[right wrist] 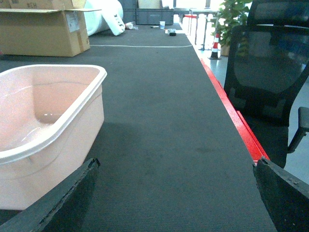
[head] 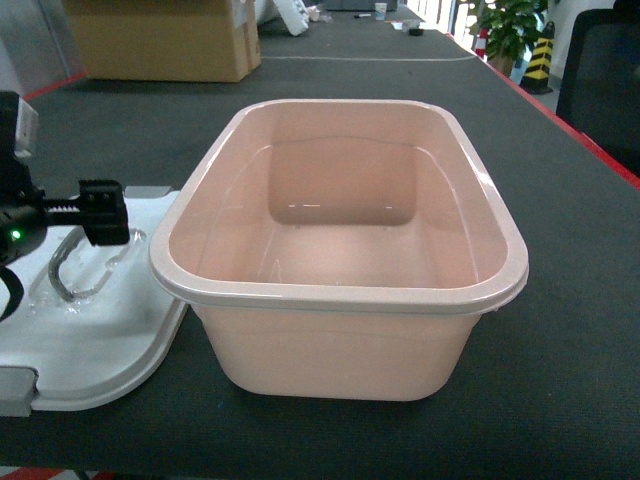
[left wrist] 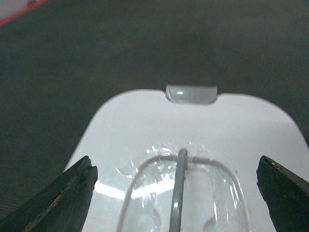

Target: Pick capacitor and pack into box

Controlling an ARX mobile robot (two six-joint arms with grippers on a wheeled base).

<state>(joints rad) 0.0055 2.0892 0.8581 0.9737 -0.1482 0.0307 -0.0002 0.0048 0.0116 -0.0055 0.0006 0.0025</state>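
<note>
**Pink tub open on the worktop, capacitor not made out**

I cannot make out the capacitor in any of the three views, so I cannot say where it lies. The box [head: 340, 255] is plain enough: a pale pink tub with rounded corners and a rolled rim, standing upright in the middle of the dark grey worktop [head: 560, 300], its mouth open and nothing visible inside but its own smooth floor. From the right wrist camera the same tub fills the lower left corner, its near wall just beside that arm's left finger.

Touching the tub's left side lies the white lid [head: 100, 330], flat on the worktop, with something looped and grey, and something clear around it, on top and a grey latch [left wrist: 191, 94] at its far edge. The left gripper [left wrist: 176, 193] hangs directly above this lid, jaws spread wide, one dark finger at each side of the wrist view and nothing between them; in the head view its black body reaches in from the left edge over the lid.

The right gripper [right wrist: 174, 203] sits low over bare worktop to the right of the tub, jaws likewise spread wide and holding nothing.

Farther back stands a brown cardboard box [head: 165, 40]. A red strip [right wrist: 231, 113] edges the worktop's right side, with a black mesh chair [right wrist: 270, 77] beyond it and a potted plant [head: 510, 30] in the distance.
</note>
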